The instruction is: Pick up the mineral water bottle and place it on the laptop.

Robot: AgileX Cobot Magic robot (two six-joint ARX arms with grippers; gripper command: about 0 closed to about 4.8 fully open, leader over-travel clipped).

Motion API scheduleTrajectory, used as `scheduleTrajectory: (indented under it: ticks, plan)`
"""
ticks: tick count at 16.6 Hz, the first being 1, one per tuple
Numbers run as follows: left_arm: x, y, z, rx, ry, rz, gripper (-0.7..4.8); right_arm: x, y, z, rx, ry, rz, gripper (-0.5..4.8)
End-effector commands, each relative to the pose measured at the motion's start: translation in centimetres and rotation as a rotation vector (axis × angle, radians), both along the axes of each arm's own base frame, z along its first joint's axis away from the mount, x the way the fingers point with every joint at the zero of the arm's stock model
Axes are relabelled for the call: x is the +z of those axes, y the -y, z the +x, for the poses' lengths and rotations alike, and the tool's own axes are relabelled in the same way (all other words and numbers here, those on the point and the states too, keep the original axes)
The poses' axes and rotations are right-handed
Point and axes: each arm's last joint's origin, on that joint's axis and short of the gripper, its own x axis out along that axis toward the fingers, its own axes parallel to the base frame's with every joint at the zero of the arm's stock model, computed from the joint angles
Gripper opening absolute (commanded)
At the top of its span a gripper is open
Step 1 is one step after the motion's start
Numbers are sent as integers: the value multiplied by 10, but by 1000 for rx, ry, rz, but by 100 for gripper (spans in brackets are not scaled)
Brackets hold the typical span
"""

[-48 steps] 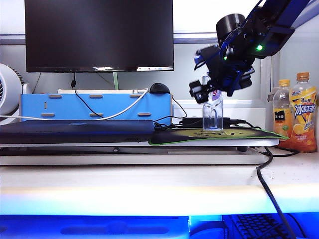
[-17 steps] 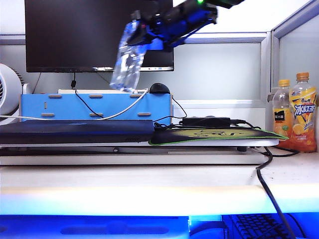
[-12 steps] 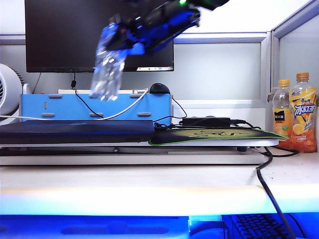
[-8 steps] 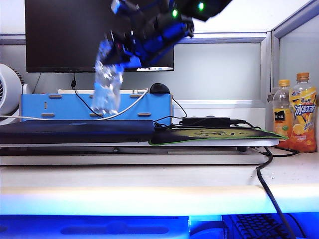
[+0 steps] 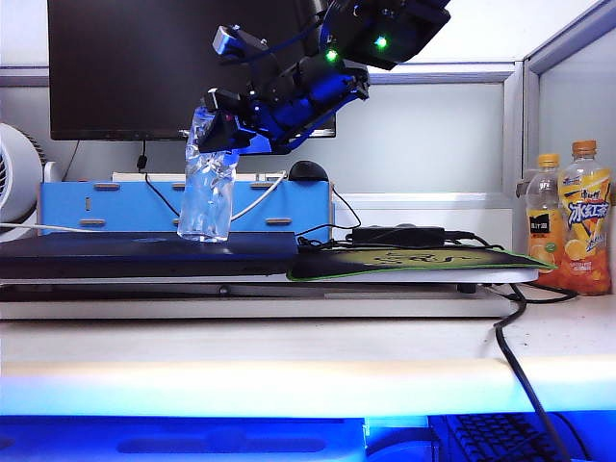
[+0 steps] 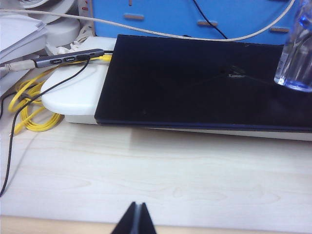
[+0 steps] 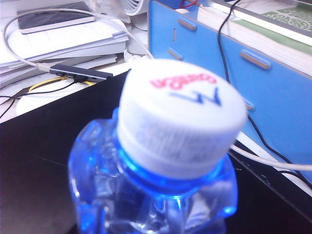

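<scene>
Lowered onto laptop (image 5: 144, 252), mineral water bottle (image 5: 207, 197) near-upright in right gripper (image 5: 223, 133); left gripper (image 6: 136, 222) closed.

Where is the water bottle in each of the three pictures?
Exterior view: the mineral water bottle hangs from the right gripper, left of centre, base at the laptop.
Left wrist view: only its lower part, far right edge, over the laptop.
Right wrist view: its white cap fills the middle.
Shared landmark: the blue box behind the laptop.
</scene>
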Motion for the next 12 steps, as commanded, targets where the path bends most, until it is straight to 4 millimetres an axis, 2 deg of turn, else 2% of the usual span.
scheduleTrajectory:
  ticks: [1, 4, 5, 6, 7, 12]
  plan:
    - [0, 0, 0, -4, 3, 1, -2, 10, -5, -2, 16, 45, 34, 248]
    - [0, 0, 0, -3, 3, 1, -2, 10, -9, -5, 30, 53, 28, 258]
    - [0, 0, 0, -3, 3, 1, -2, 10, -10, -6, 38, 62, 22, 285]
    - [0, 0, 0, -3, 3, 1, -2, 10, -12, -7, 44, 65, 20, 369]
    - [0, 0, 0, -3, 3, 1, -2, 10, -13, -9, 49, 69, 18, 479]
    - [0, 0, 0, -3, 3, 1, -2, 11, -14, -9, 49, 89, 11, 479]
